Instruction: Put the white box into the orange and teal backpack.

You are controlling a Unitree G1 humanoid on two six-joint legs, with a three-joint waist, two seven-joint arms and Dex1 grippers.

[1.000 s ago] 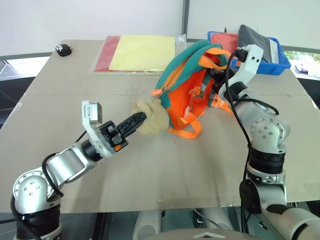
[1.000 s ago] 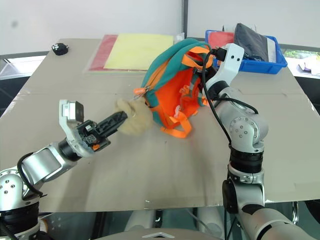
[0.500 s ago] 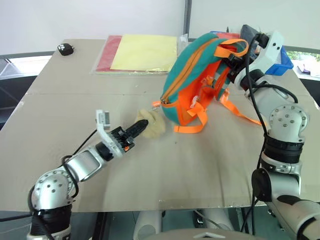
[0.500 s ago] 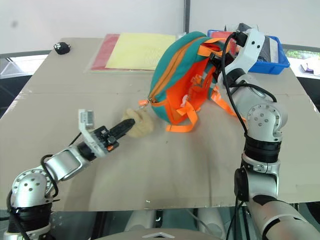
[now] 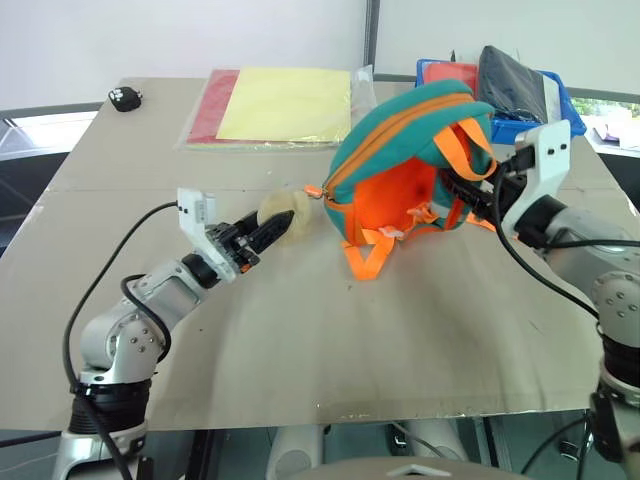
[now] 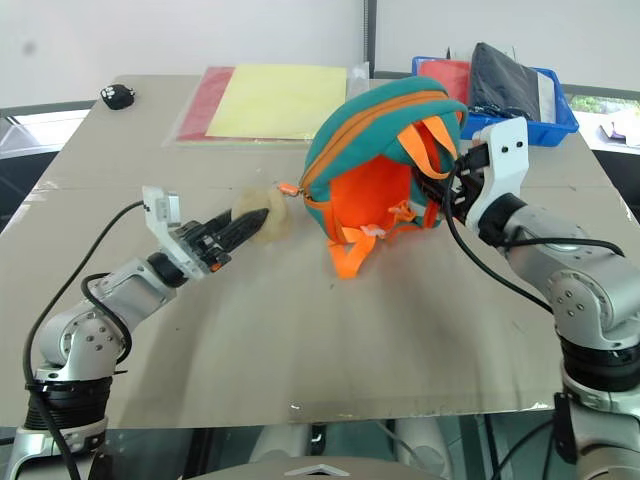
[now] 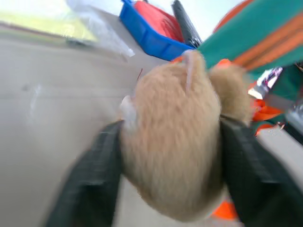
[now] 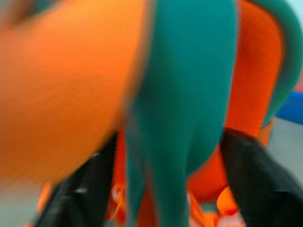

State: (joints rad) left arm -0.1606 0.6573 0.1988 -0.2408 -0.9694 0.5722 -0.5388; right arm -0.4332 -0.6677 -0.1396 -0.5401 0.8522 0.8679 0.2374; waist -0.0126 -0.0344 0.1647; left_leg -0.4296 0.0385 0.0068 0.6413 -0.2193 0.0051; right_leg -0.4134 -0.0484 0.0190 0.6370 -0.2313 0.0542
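**Backpack propped on the counter, an end effector at each side**

You have the orange and teal backpack (image 5: 405, 160) standing near the middle of the counter (image 5: 300, 330), its teal top up and its orange panel facing you, with loose orange straps (image 5: 365, 258) trailing onto the surface in front of it. You cannot see into the backpack from here, so what it holds cannot be told.

Your left end effector (image 7: 165, 189) reaches level toward the backpack's left side. Its two black fingers (image 7: 90, 175) are spread, and the tan plush charm (image 5: 280, 213) sits between them, touching both. The charm is above the counter just beside the backpack's lower left corner.

Your right end effector (image 8: 165, 184) is at the backpack's right side. Its fingers are spread wide with the backpack's orange and teal fabric between them; whether they press on it cannot be told.

At the far right of the counter you have the blue bin (image 5: 560, 125), holding a dark grey item (image 5: 510, 80) and something red (image 5: 450, 78). At the far edge, left of the bin, lies the clear sleeve of yellow and red sheets (image 5: 270, 105). A small black object (image 5: 126, 97) sits at the far left corner.
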